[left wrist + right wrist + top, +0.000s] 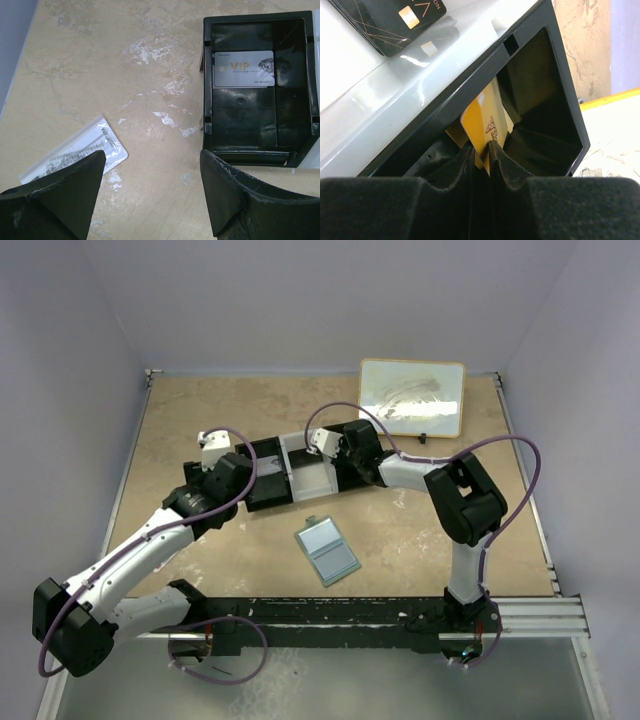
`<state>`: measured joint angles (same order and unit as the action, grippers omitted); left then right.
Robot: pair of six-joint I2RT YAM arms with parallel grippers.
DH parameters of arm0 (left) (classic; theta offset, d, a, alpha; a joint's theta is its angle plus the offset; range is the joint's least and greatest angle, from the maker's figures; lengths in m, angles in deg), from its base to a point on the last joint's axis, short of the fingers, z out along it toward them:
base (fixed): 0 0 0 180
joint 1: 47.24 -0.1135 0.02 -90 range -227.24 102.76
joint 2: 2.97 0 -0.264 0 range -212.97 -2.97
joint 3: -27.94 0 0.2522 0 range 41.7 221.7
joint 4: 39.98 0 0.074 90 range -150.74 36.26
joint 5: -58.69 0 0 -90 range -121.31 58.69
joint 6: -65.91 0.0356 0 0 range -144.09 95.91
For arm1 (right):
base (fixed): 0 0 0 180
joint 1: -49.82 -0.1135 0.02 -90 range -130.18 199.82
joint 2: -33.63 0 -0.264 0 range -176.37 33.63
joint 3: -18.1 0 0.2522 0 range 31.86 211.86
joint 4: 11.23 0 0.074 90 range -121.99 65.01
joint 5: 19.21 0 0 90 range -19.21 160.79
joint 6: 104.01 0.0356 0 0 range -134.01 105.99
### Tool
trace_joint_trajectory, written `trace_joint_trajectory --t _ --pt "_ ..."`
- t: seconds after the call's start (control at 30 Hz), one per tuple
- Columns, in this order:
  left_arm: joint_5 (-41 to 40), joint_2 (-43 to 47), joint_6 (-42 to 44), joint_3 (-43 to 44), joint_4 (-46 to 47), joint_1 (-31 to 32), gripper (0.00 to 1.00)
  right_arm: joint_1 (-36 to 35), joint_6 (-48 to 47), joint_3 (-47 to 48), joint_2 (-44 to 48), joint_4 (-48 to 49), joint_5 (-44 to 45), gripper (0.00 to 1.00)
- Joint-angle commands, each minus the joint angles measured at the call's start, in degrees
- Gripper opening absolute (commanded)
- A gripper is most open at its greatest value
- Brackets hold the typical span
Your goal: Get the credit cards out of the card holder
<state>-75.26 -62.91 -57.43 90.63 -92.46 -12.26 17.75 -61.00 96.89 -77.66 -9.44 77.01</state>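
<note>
On your tan bench, the card holder lies open on the near side of the tray. Your right end effector pinches the orange-tan card inside the tray's right black compartment. Your left end effector gapes wide just left of the tray.

I see a three-compartment tray, black ends and white middle, across the middle of the tan table. A clear packet with a printed label lies toward the left edge, apart from it. A smudged white board sits in the far right corner.
</note>
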Motion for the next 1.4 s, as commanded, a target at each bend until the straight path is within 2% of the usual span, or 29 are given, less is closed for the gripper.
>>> trace_joint_trajectory --t 0.0,0.4,0.63,0.73,0.93,0.97,1.0,1.07,1.2,1.37 --pt "-0.5 -0.1 1.0 0.9 0.8 -0.3 0.74 0.3 0.4 1.6 1.3 -0.8 -1.8 0.22" --pt "0.5 -1.2 1.4 0.9 1.1 -0.3 0.74 0.5 1.9 2.3 0.3 0.1 -0.2 0.25" --pt "0.7 -1.2 1.4 0.9 1.2 -0.3 0.74 0.6 6.2 1.8 4.4 2.7 0.8 0.26" --pt "0.7 -1.3 1.5 0.9 1.2 -0.3 0.74 0.9 13.4 4.0 6.3 1.0 2.9 0.26" --pt "0.8 -1.4 1.4 0.9 1.2 -0.3 0.74 1.7 40.3 9.1 8.7 -14.9 1.5 0.21" --pt "1.0 -1.5 1.5 0.9 1.3 -0.3 0.74 1.7 43.6 10.0 8.5 -18.3 0.9 0.17" --pt "1.1 -1.5 1.6 0.9 1.3 -0.3 0.74 1.7 46.3 10.3 8.2 -20.8 -0.7 0.09" --pt "1.3 -1.7 1.6 0.9 1.3 -0.3 0.74 1.6 50.7 9.6 8.6 -22.2 -1.7 0.02" --pt "1.2 -1.7 1.6 0.9 1.3 -0.3 0.74 1.6 56.0 8.0 9.5 -21.7 -1.5 0.02" --pt "0.9 -1.5 1.5 0.9 1.2 -0.3 0.73 1.6 60.1 10.0 6.4 -23.8 0.5 0.00"
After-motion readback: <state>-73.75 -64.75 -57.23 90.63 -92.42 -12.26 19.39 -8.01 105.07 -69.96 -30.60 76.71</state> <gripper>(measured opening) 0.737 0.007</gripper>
